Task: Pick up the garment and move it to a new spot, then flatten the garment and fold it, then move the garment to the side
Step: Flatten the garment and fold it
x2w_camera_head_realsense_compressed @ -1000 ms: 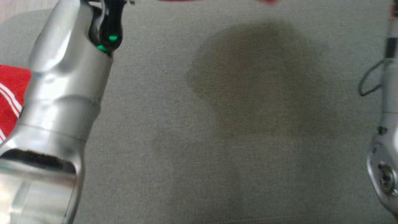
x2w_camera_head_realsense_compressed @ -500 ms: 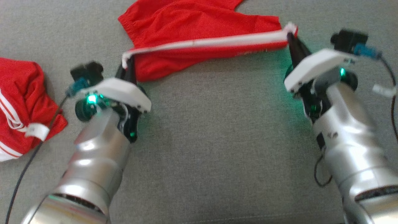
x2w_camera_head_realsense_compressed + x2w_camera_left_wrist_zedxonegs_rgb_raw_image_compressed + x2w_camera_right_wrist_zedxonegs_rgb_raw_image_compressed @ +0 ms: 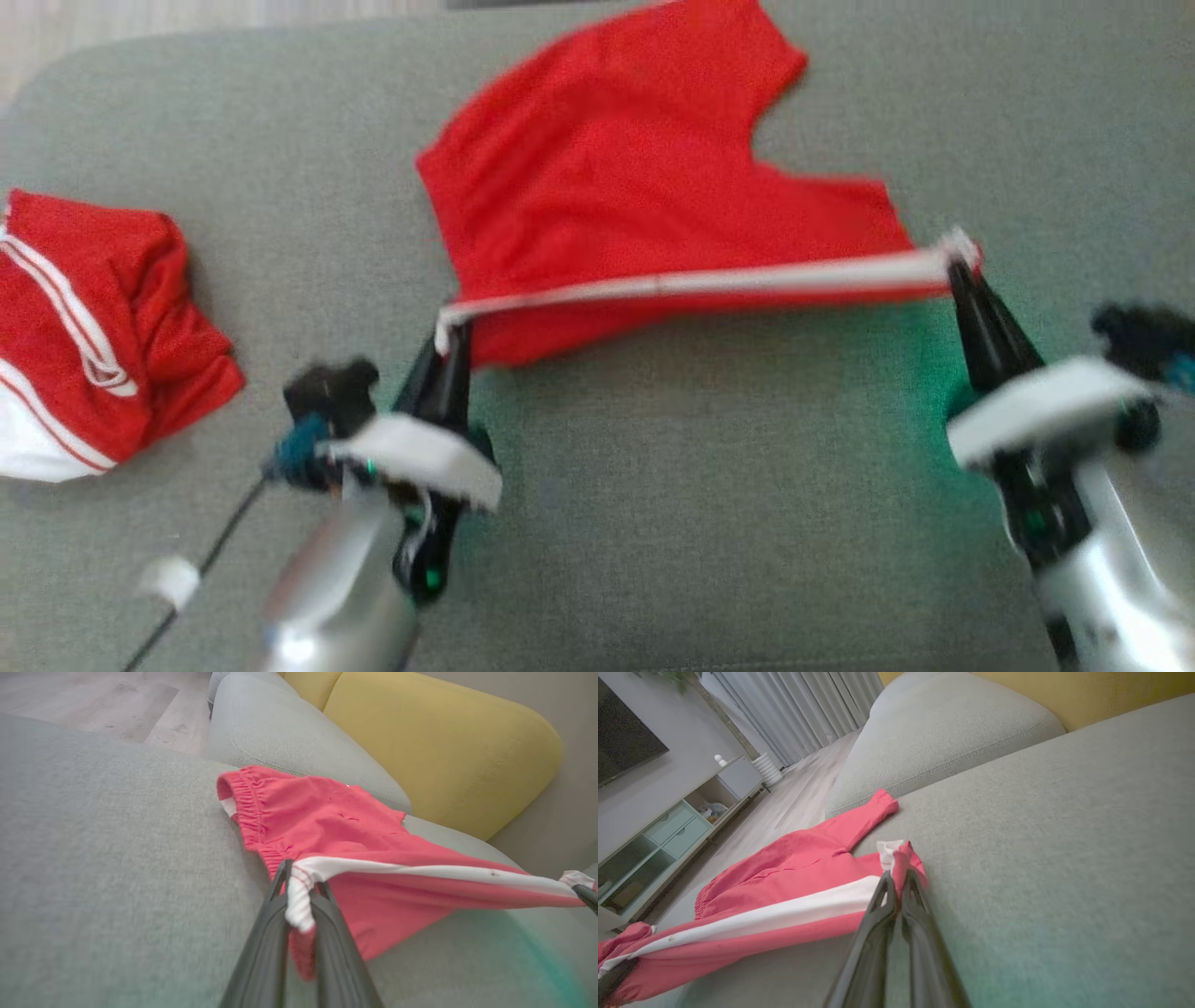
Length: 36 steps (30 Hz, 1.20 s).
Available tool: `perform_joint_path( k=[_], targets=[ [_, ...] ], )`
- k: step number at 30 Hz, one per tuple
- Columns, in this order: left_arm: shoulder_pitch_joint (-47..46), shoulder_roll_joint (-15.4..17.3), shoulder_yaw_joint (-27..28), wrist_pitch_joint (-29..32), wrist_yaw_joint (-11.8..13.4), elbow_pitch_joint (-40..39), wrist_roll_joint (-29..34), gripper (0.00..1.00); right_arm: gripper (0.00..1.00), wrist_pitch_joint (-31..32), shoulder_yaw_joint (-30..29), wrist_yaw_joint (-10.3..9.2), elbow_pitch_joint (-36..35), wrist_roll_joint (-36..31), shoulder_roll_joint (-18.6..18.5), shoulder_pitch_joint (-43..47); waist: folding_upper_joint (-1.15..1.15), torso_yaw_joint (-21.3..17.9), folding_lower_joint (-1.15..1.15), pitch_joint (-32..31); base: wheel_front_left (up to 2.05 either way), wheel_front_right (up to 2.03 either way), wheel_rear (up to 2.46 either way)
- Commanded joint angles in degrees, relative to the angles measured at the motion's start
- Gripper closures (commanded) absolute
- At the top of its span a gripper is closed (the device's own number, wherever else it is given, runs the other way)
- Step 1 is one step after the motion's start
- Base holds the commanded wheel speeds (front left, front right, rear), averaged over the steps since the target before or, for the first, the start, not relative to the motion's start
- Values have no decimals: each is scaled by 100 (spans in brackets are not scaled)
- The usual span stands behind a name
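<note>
At the left edge of the head view a second red garment [image 3: 103,327] lies bunched on the grey sofa seat [image 3: 700,523], well apart from the work; just right of it a dark cable [image 3: 201,569] trails toward the lower edge. Next comes the left pincer [image 3: 452,338], lower left of centre, its dark fingers clamped together on one end of the white band [image 3: 700,280]; the left wrist view shows that end pinched and curling between the fingers, beside the elastic waist.

The garment [image 3: 644,159], a pair of red shorts, fills the upper centre; its far part rests on the seat, while the near edge is lifted and drawn into a straight line along the band. At the right of the frame the right pincer [image 3: 960,266] is closed on the band's other end, with a white corner poking out past the tips in the right wrist view. A yellow back cushion [image 3: 444,742] stands beyond the seat in the left wrist view.

We judge that the shorts are being carried to a new spot or spread flat, held taut between both arms; folding has not begun. The next move calls for both pincers to travel together at equal height, so the band stays tight; then to lower the near edge onto the open seat at the bottom of the frame before letting go, clear of the bunched cloth at the left.
</note>
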Motion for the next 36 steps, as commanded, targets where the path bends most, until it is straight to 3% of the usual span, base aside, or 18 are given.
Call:
perform_joint_path(
  k=[1, 5, 11, 16, 22, 36],
  targets=[
    [96, 404, 266, -61, 179, -301, 16, 100, 100, 38, -242, -13, -364, -69, -264, 257, 0, 62, 1, -133, 0, 0, 0],
    [1034, 724, 300, 436, 447, -1786, -149, 100, 100, 773, -1120, -13, -1816, -443, -158, 1452, 0, 91, 1, -179, 0, 0, 0],
    [2340, 1232, 336, 1490, 1196, -4322, -332, 100, 100, 2220, -2318, -13, -4193, -1255, 633, 2796, 0, 101, 1, -171, 0, 0, 0],
    [2765, 1489, 323, 2033, 1566, -5426, -357, 100, 100, 2953, -2636, -13, -5118, -1517, 918, 2960, 0, 94, 1, -110, 0, 0, 0],
    [2313, 1465, 243, 2332, 1417, -5171, -490, 100, 100, 3330, -2420, -13, -4656, -1474, 839, 2022, 0, 194, 1, 216, 0, 0, 0],
    [-127, 783, -86, 2221, 451, -3132, -458, 100, 100, 3096, -1652, -13, -1839, -1225, -187, -1175, 0, 1096, 1, 1127, 0, 0, 0]
  ],
)
